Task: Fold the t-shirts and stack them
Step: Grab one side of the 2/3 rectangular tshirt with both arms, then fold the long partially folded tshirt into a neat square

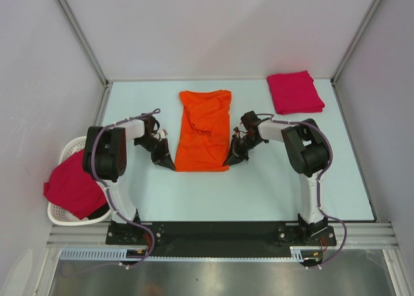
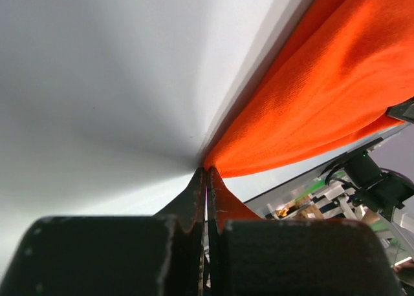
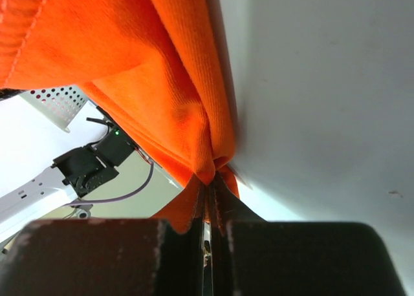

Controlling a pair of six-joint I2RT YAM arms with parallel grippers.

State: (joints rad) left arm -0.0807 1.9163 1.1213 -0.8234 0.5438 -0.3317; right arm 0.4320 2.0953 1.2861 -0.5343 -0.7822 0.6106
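The bright orange t-shirt (image 1: 204,129) lies as a long folded strip in the middle of the table, with a bunched fold near its far end. My left gripper (image 1: 169,165) is shut on its near left corner; in the left wrist view the orange cloth (image 2: 310,89) meets the closed fingertips (image 2: 207,174). My right gripper (image 1: 229,162) is shut on the near right corner, with orange cloth (image 3: 162,83) pinched between the fingertips (image 3: 208,183). A folded crimson-pink t-shirt (image 1: 295,92) lies at the far right. Another crimson-pink t-shirt (image 1: 72,183) hangs out of the basket.
The white slatted basket (image 1: 65,213) stands off the table's left side beside the left arm's base. White walls and metal frame posts (image 1: 79,32) enclose the table on three sides. A black rail runs along the near edge.
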